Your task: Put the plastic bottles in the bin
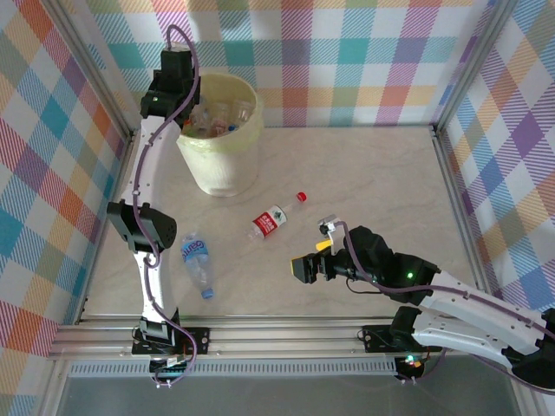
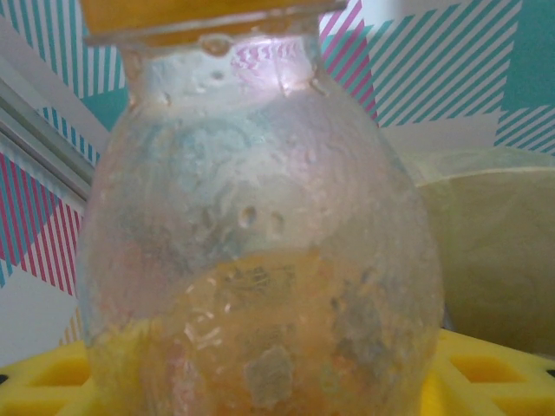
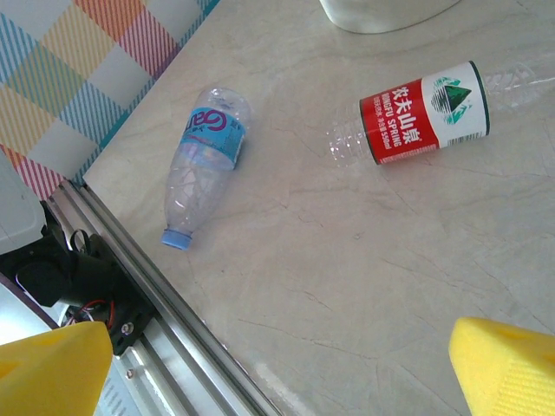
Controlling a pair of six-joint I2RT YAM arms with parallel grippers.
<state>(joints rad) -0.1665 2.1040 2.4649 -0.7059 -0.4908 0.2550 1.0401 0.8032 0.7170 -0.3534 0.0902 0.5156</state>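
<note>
Clear bottle (image 2: pixel 260 234) right up against the left wrist lens, sitting between the yellow pads (image 2: pixel 486 377) of my left claw (image 1: pixel 184 114); one pad to its left, one to its right; whether they are pressing it or only bracketing it I cannot tell. From above, that claw hangs at the left rim of the bin (image 1: pixel 224 165), with the pale bin wall just beside the bottle in the wrist view; several bottles (image 1: pixel 221 117) already lie inside.

Step in hand, as I judge it: drop this bottle into the bin. To do it well: get the bottle fully inside the rim line before letting go, since it sits close to the edge and could clip the rim and bounce out; spread the pads wide so the bulged body falls free rather than hanging on one pad; then lift straight up so the wrist does not nudge the light bin.

My right claw (image 3: pixel 277 368) is spread wide and empty, low over the counter (image 1: pixel 364 182); two bottles lie on their sides there, well apart: red-label bottle (image 3: pixel 425 113) nearer the bin, blue-label bottle (image 3: pixel 204 160) near the front rail. Red one looks like the right claw's pick; take it across the label, jaws square to its length, because it will likely roll and crush easily.
</note>
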